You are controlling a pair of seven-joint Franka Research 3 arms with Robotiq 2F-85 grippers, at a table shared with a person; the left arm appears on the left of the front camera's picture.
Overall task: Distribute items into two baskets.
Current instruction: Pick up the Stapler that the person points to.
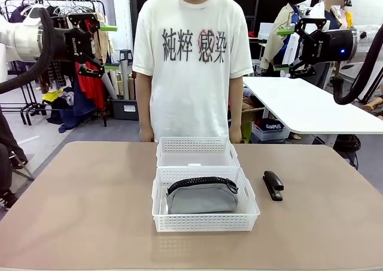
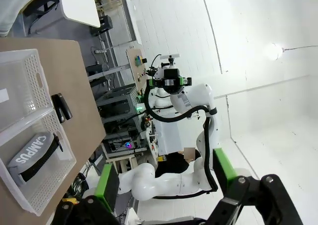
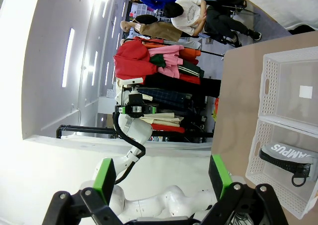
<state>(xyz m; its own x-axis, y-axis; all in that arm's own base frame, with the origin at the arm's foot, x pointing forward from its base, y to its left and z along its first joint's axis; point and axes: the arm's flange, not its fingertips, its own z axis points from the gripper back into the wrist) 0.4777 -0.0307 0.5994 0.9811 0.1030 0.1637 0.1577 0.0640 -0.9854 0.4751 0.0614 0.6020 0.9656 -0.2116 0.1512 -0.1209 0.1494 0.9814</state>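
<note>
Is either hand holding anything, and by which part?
Nothing held: left hand and right hand are open, raised; pouch lies in the near basket, stapler on the table.

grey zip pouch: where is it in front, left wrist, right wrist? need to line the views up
Front: grey pouch bottom centre, in the near basket.
Left wrist: pouch lower left, white print showing.
Right wrist: pouch low at the right edge.
Shared landmark: the empty basket with a white label, right beside the pouch's basket.
</note>
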